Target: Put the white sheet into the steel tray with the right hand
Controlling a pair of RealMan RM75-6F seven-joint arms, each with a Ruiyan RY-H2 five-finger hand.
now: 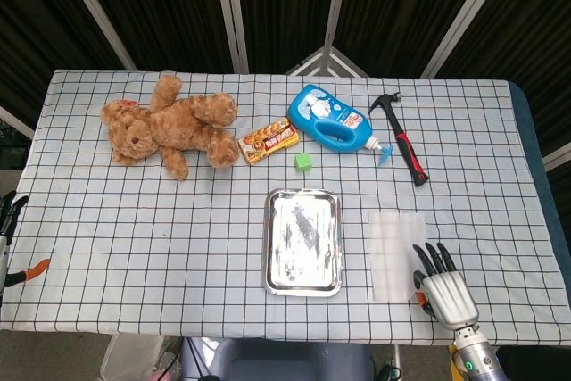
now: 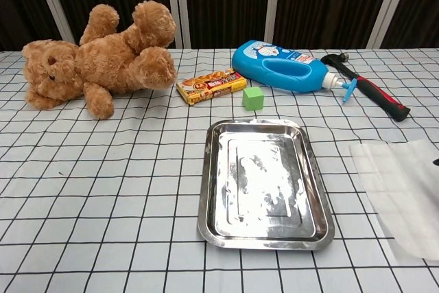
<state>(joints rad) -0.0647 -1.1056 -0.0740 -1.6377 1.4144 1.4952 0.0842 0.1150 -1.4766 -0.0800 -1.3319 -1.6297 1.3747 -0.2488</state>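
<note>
The steel tray (image 1: 303, 285) (image 2: 206, 190) lies empty near the table's front edge. To its right, partly lifted off the checked cloth, is the translucent white sheet (image 1: 391, 252) (image 2: 401, 197). My right hand (image 1: 442, 290) is at the sheet's near right corner, palm down. Its dark fingers (image 1: 432, 260) are spread and lie over the sheet's right edge, and an orange thumb part shows at the corner. The sheet's near right edge is held in it. Only a dark tip at the right border shows it in the chest view. My left hand (image 1: 11, 213) shows partly at the far left edge, holding nothing.
At the back stand a brown teddy bear (image 1: 169, 127), a snack box (image 1: 268, 140), a green cube (image 1: 304, 161), a blue bottle (image 1: 335, 120) and a hammer (image 1: 403, 138). Open cloth lies between tray and sheet.
</note>
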